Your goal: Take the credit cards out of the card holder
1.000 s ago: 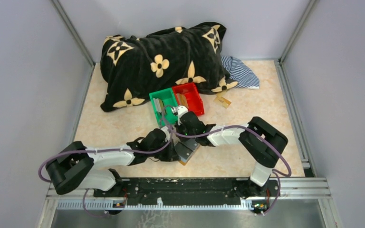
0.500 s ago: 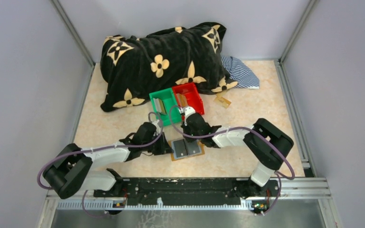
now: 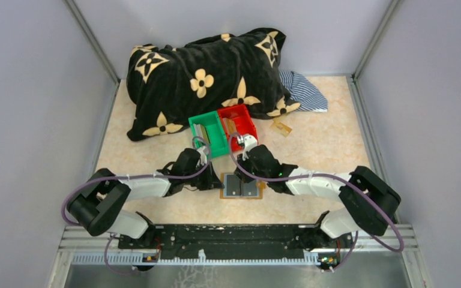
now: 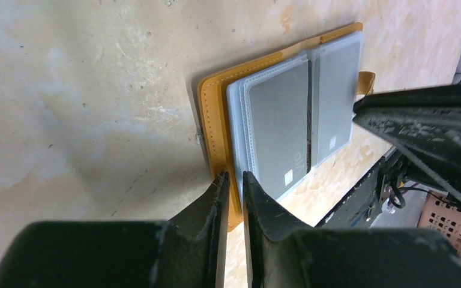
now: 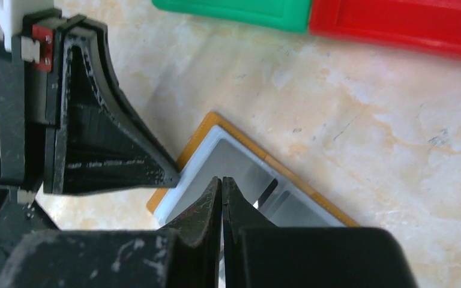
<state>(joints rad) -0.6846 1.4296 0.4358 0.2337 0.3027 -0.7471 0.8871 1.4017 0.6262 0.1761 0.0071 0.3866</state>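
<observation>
Left wrist view gives me the closest look: the card holder (image 4: 216, 114) lies open and flat on the worktop (image 3: 156, 162), tan leather cover down and clear sleeves up. My left pincer (image 4: 232, 180) is at its near leather border with the jaws only a slit apart. I cannot tell whether they pinch that border or merely rest over it. At least one of the credit cards (image 4: 279, 120), silvery grey, sits in the top sleeve of the nearer half. The farther half looks to hold another grey one.

In the right wrist view, my right pincer (image 5: 222, 181) is pressed fully closed with nothing between the jaws, its tip just above a sleeve of the holder.

Just beyond the holder stand the green bin (image 5: 234, 9) and the red bin (image 5: 396, 21), side by side and touching. From above, both seem to hold thin tan or grey pieces, possibly cards, too small to be sure. A small tan scrap (image 3: 281, 127) lies near the red bin.

Farthest back are a black cushion with cream flowers (image 3: 204, 72) and a striped cloth (image 3: 305, 91).

I judge the job partly done at best: the holder is open, but cards remain sleeved.
</observation>
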